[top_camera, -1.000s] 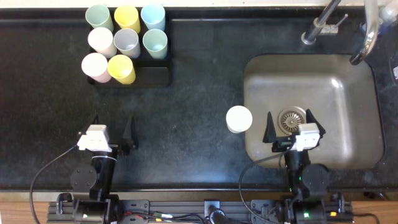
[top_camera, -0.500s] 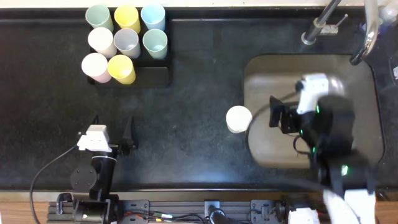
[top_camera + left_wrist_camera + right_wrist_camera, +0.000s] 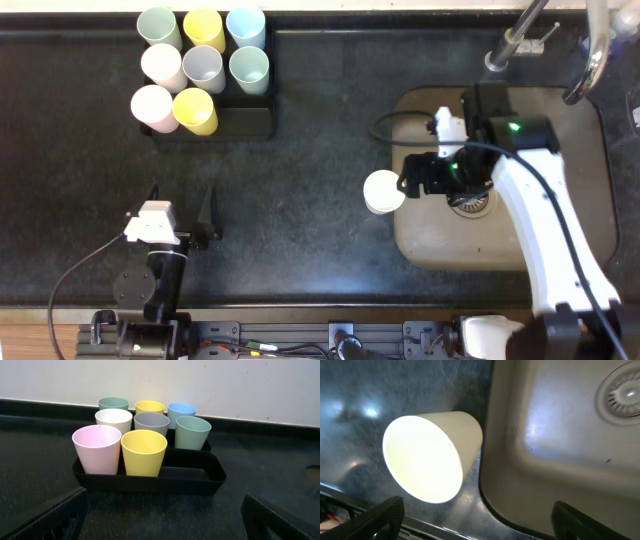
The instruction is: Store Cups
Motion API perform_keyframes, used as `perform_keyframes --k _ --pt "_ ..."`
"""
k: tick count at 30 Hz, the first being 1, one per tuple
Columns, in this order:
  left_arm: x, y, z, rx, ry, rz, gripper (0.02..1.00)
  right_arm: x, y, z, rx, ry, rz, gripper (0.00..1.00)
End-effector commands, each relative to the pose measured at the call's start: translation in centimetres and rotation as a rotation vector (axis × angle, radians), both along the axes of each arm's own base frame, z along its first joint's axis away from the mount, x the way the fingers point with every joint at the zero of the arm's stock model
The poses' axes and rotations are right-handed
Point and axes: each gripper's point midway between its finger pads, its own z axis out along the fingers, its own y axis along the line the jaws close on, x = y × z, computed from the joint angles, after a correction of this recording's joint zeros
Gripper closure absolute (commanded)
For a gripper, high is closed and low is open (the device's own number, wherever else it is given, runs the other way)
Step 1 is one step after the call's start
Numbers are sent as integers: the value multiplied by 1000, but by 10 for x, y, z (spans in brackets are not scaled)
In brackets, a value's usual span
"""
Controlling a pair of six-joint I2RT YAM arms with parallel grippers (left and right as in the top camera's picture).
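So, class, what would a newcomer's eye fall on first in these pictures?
Eight pastel cups packed in a black tray at the counter's far left corner. Then a lone white cup on the counter at the sink's left edge, with the right gripper open close by it.

I look down into a cream cup (image 3: 427, 457) standing open end up on the dark worktop (image 3: 395, 385), just beside the rim of the steel sink (image 3: 560, 460). The drain (image 3: 625, 390) shows in the basin. My right end effector (image 3: 480, 520) hangs above them, fingers spread wide, gripping nothing.
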Motion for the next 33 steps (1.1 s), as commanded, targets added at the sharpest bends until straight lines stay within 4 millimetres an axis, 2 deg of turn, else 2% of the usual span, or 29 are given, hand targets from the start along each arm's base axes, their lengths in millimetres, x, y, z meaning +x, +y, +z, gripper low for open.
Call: perform_keyframes --k 1,7,14,17,19,23,28,33 --pt "-1 -2 1 24 -7 -14 20 5 14 -5 20 29 35 75" --pt "-1 -2 1 24 -7 -13 18 9 6 -24 -68 62 52 97" --pt "-1 -2 1 24 -7 -13 18 25 13 -41 -79 41 66 242" --pt "-1 -2 1 24 -7 -13 18 30 18 -42 -82 16 80 325" --pt "-1 -2 1 24 -7 -13 18 28 24 -40 -86 19 93 406" --pt "-1 -2 1 24 -7 -13 20 26 33 -37 -89 11 124 500" --pt "-1 -2 1 24 -7 -13 18 25 27 -40 -167 13 109 612" --pt "-1 -2 1 24 -7 -13 18 22 29 -39 -186 16 124 827"
